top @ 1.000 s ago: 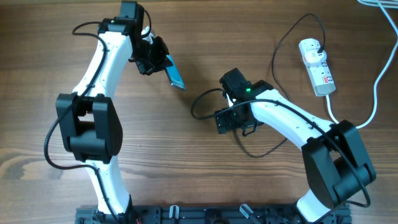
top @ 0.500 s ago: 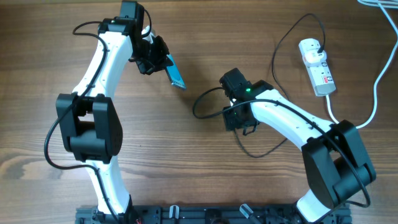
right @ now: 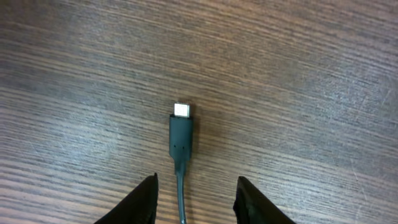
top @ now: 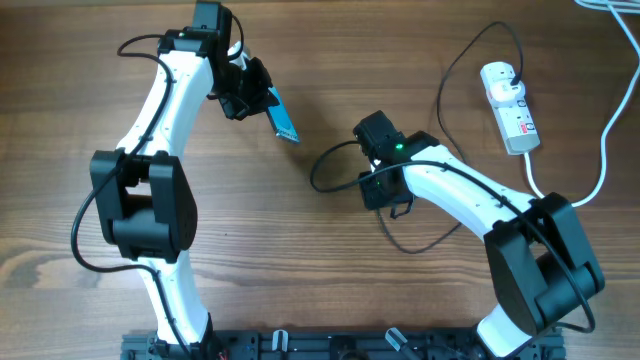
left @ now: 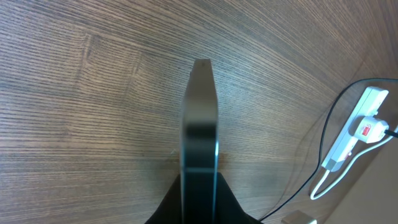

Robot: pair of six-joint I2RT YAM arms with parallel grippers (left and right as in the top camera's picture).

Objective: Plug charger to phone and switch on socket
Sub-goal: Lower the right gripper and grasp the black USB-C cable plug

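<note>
My left gripper (top: 252,95) is shut on the phone (top: 284,120), holding it above the table at the back left with its cyan screen tilted. In the left wrist view the phone (left: 199,124) shows edge-on between the jaws. The charger's black cable (top: 312,176) loops on the wood at the centre. Its connector tip (right: 181,134) lies flat just ahead of my right gripper (right: 196,179). The thin cable runs back between the fingers, with a gap on each side. The white socket (top: 510,108) lies at the back right with the plug adapter (top: 497,74) in it.
The socket's thick white cord (top: 600,170) curves off along the right edge. The left wrist view shows the socket (left: 364,127) and that cord (left: 323,186) at its right. Bare wood surrounds the connector.
My right gripper's jaws have narrowed around the charger cable and the gripper has hardly moved. The left arm and the phone have not moved.
</note>
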